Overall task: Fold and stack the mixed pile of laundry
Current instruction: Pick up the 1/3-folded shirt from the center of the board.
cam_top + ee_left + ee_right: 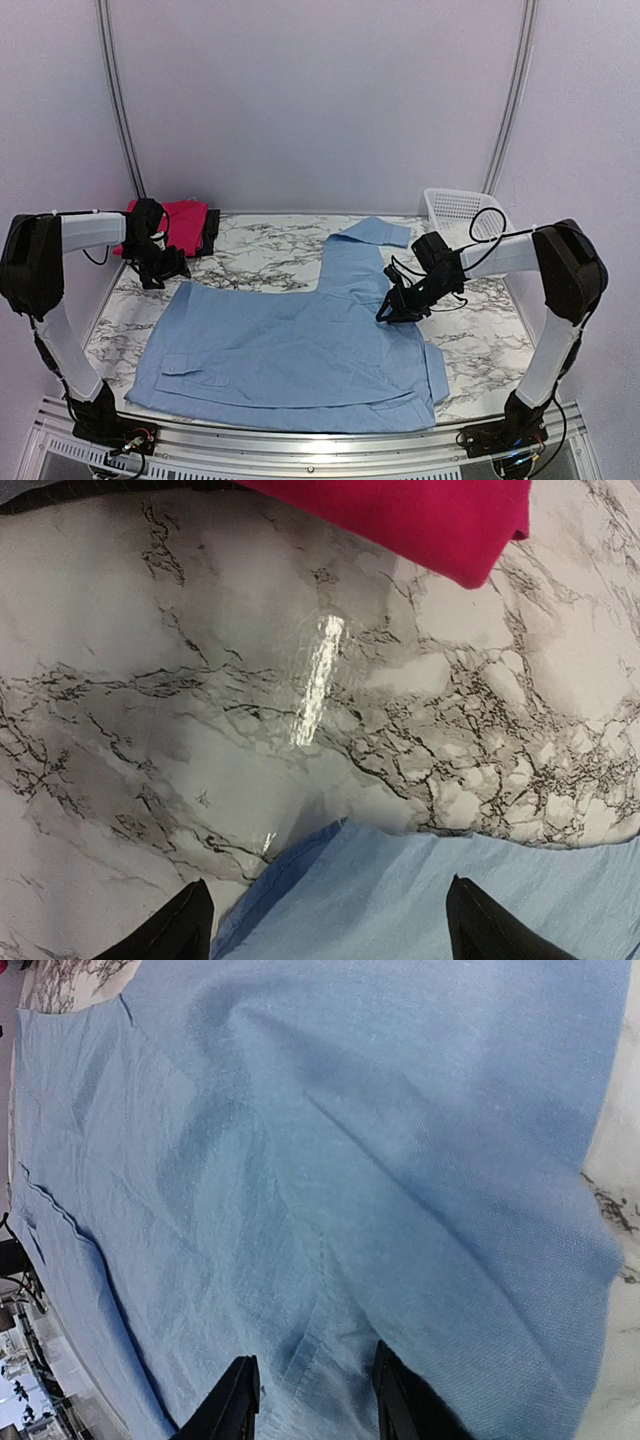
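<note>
We count three garments: one light blue shirt (290, 340), one pink-red T-shirt (185, 222) and one dark garment (211, 233). There is also one white basket (455, 205) and two grippers, the left gripper (165, 270) and the right gripper (393, 313).

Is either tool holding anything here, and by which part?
Left tool is open, holding nothing. Right tool straddles a crease near the right edge of the light blue shirt; a pinch cannot be confirmed.
</note>
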Controlling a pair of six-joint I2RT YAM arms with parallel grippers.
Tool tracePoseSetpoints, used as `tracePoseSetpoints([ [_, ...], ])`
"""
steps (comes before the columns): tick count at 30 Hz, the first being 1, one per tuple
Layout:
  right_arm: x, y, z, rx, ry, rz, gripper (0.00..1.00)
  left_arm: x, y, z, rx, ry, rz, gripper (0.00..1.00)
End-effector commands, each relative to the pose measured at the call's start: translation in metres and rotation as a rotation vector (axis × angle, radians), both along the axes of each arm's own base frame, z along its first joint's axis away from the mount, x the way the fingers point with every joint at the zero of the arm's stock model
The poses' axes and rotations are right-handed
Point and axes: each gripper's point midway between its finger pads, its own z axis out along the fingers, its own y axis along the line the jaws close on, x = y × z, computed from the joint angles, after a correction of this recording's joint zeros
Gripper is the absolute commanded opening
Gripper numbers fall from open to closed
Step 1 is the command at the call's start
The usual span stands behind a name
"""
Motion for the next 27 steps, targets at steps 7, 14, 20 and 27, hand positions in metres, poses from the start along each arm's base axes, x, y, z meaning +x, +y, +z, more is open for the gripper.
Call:
tracePoseSetpoints([
  [7, -0.014, -0.036, -0.05, -0.175, 0.071, -0.015, 0.4, 0.015, -0.032, -0.032, -0.263, -0.024, -0.123, 0.84],
  [14, -0.013, -0.046, -0.052, -0.196, 0.074, -0.018, 0.4, 0.025, -0.027, -0.003, -0.232, -0.134, -0.124, 0.47],
  [20, -0.011, -0.052, -0.052, -0.196, 0.077, -0.029, 0.4, 0.023, -0.022, 0.065, -0.204, -0.308, -0.129, 0.11],
  [27, -0.008, -0.054, -0.048, -0.203, 0.067, -0.016, 0.4, -0.008, 0.078, 0.058, 0.31, -0.151, 0.149, 0.55],
])
